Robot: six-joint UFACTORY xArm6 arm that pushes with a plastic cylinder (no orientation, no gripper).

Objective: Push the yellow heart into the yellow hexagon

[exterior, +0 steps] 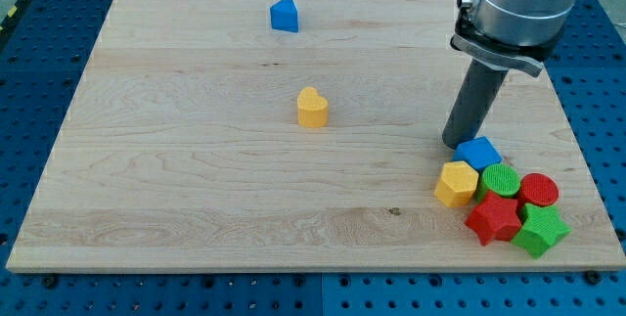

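wooden board (196,189); scattered coloured blocks (501,203) on it

Pale wooden board (196,179) with visible grain, small dark knot (393,210) toward the view's lower right. Board sits on a blue metal table (39,71) drilled with a regular grid of holes, showing on all four sides of the board. Yellow-and-black hazard stripe (12,13) at the view's top left corner. Light is even and soft, short shadows on the wood. No walls, floor or windows in frame.
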